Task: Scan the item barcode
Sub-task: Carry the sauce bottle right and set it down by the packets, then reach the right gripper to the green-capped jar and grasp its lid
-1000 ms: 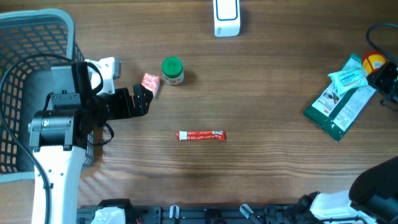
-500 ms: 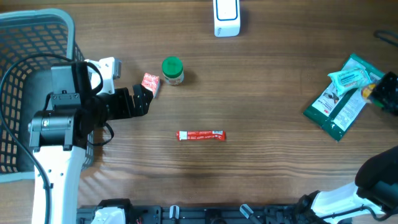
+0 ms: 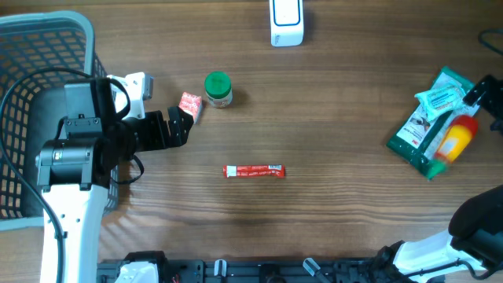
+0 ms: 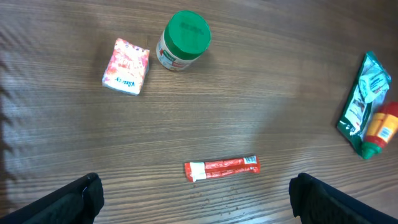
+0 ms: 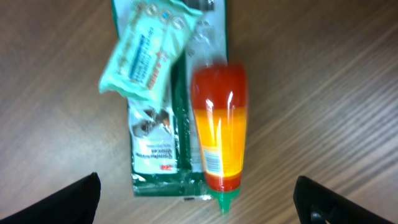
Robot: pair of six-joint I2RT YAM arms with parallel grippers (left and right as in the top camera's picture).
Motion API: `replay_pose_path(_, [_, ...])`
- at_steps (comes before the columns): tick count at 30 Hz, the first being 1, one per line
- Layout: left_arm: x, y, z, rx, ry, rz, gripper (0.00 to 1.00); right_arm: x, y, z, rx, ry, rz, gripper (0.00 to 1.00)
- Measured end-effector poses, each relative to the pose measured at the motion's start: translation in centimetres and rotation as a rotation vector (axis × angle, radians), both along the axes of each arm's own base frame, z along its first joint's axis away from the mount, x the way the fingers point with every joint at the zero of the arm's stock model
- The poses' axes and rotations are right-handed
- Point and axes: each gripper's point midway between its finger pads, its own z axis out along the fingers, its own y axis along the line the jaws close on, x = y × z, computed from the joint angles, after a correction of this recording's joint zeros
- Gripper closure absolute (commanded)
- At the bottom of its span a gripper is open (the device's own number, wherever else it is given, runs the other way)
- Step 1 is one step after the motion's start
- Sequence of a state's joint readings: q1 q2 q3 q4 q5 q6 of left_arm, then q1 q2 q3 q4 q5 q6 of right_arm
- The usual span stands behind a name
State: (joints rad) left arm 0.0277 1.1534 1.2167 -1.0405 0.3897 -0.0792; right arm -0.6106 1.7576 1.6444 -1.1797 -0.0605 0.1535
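Note:
A red and yellow sauce bottle [image 5: 219, 130] with a green tip lies free on a green pouch [image 5: 155, 155], its barcode label facing up. My right gripper [image 5: 202, 208] hangs open above it, fingers wide on either side and touching nothing. In the overhead view the bottle [image 3: 454, 139] rests at the far right, with the right gripper [image 3: 483, 90] by the table's edge. A white scanner [image 3: 286, 22] stands at the back centre. My left gripper [image 3: 185, 118] is open, next to a pink tissue pack [image 3: 189, 104], holding nothing.
A green-lidded jar [image 3: 218, 89] stands beside the tissue pack. A red stick sachet [image 3: 253, 170] lies mid-table. A mint wipes pack [image 3: 442, 97] lies on the green pouch [image 3: 428, 134]. A grey wire basket [image 3: 31, 47] fills the far left.
My right gripper has opened and let go of the sauce bottle, which now lies on the green pouch. The left arm has not moved.

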Motion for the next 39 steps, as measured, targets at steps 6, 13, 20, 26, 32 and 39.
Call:
replay_pose_path(6, [0.0, 0.0, 0.0, 0.0, 0.0, 0.0, 0.0, 3.2, 2.4, 1.0, 0.127, -0.165, 0.069, 0.0])
replay_pose_path(13, [0.0, 0.0, 0.0, 0.0, 0.0, 0.0, 0.0, 8.7, 14.9, 3.0, 0.266, -0.319, 0.515, 0.0])
replay_pose_path(20, [0.0, 0.0, 0.0, 0.0, 0.0, 0.0, 0.0, 10.2, 32.9, 4.5, 0.206, -0.431, 1.145, 0.0])
replay_pose_path(26, [0.0, 0.0, 0.0, 0.0, 0.0, 0.0, 0.0, 10.2, 42.7, 2.3, 0.178, -0.486, 1.432, 0.0])
replay_pose_path(32, [0.0, 0.0, 0.0, 0.0, 0.001, 0.0, 0.0, 11.2, 47.3, -5.2, 0.26, -0.425, 1.508, 0.0])
replay_pose_path(39, [0.0, 0.0, 0.0, 0.0, 0.0, 0.0, 0.0, 11.8, 52.3, -4.0, 0.231, -0.586, 1.606, 0.0])
